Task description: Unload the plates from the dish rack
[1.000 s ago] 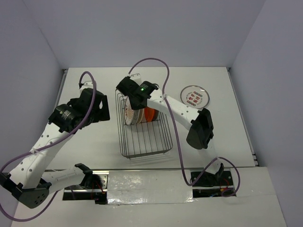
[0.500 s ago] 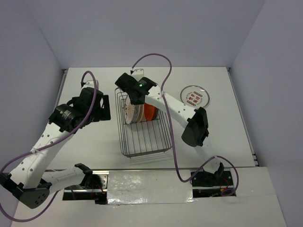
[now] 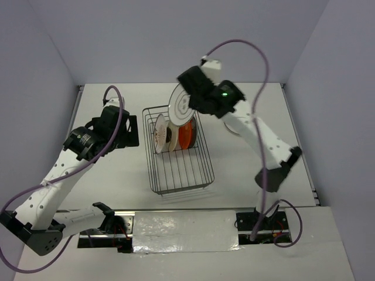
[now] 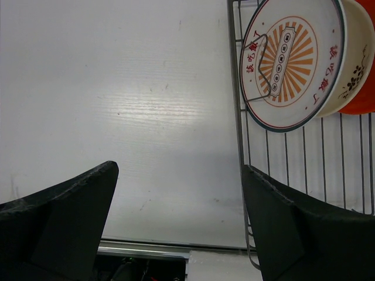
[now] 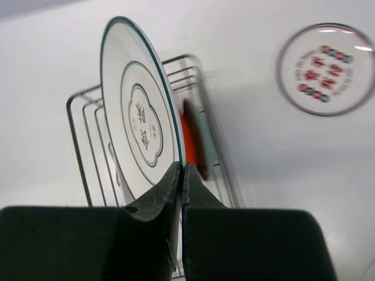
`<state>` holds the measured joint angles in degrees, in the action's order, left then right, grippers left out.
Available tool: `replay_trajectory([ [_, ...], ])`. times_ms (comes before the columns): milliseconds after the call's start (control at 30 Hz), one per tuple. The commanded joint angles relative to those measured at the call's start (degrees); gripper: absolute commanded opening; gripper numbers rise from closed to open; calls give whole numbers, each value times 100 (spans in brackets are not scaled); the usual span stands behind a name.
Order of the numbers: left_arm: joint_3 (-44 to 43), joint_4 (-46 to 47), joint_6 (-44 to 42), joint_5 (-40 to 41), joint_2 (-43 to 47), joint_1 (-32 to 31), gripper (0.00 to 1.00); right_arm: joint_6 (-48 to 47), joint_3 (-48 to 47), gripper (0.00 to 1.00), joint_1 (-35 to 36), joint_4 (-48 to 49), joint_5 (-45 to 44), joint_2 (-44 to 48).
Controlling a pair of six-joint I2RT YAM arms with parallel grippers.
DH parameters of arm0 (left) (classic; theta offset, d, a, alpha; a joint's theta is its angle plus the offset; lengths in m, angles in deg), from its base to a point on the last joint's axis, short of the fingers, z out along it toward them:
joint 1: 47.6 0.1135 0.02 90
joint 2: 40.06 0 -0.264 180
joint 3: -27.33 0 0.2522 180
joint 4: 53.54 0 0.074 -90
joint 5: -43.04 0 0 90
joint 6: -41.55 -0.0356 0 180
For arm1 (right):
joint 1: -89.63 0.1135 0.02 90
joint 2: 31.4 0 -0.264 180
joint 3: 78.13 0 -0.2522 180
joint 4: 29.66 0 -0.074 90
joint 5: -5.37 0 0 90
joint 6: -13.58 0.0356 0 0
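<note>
Plate (image 5: pixel 137 126), round, teal-rimmed, dark wire rack (image 3: pixel 181 170)

a lab booth; plain white walls (image 3: pixel 176 35) box in a white table (image 3: pixel 117 175)

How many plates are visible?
6: a teal-rimmed plate in the right gripper, a red-marked plate on the table, and a sunburst plate, cream plate, orange plate and dark plate standing in the dish rack. Others may be hidden.

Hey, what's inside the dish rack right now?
At least four plates stand on edge in the dish rack's far half: sunburst plate, cream plate, orange plate, dark plate. Its near half shows only wire. The white plate in the right fingers covers the far end, hiding anything there.
</note>
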<state>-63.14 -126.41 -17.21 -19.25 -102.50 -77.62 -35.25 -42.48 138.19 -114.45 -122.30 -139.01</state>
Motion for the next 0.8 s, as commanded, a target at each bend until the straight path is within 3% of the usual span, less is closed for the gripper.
replay_trajectory([
  [0, -230, 251, -84, -107, -84, 49, 100, 330, 1037, 0, -608, 88, -409, 1302],
  [67, -283, 286, -75, -151, -102, 49, 100, 113, 1926, 0, -1381, 806, -49, 2133],
  [100, -301, 295, -83, -186, -111, 49, 99, -107, 3106, 0, -1688, 1358, 457, 2487],
  [133, -310, 347, -110, -317, -111, 58, 99, -387, 3666, 0, -2396, 2546, 854, 2830],
  [200, -292, 426, -154, -458, -41, 67, 100, -434, 5261, 0, -3243, 3670, 2106, 3698],
  [267, -188, 628, -259, -739, 55, 84, 99, -338, 6363, 0, -4382, 5059, 2893, 4010],
  [367, 41, 865, -356, -1029, 327, 93, 100, -276, 7254, 0, -5398, 6639, 4386, 3977],
  [467, 305, 1076, -417, -1311, 529, 93, 99, -101, 7748, 0, -5890, 7398, 4698, 3740],
  [667, 604, 1209, -452, -1557, 750, 93, 99, -320, 7794, 0, -6243, 7612, 5120, 2431],
  [733, 604, 1139, -409, -1496, 750, 93, 99, -328, 7829, 5, -6297, 7621, 5234, 2045],
  [767, 596, 1113, -400, -1418, 750, 93, 99, -346, 7829, 12, -6314, 7595, 5261, 1947],
])
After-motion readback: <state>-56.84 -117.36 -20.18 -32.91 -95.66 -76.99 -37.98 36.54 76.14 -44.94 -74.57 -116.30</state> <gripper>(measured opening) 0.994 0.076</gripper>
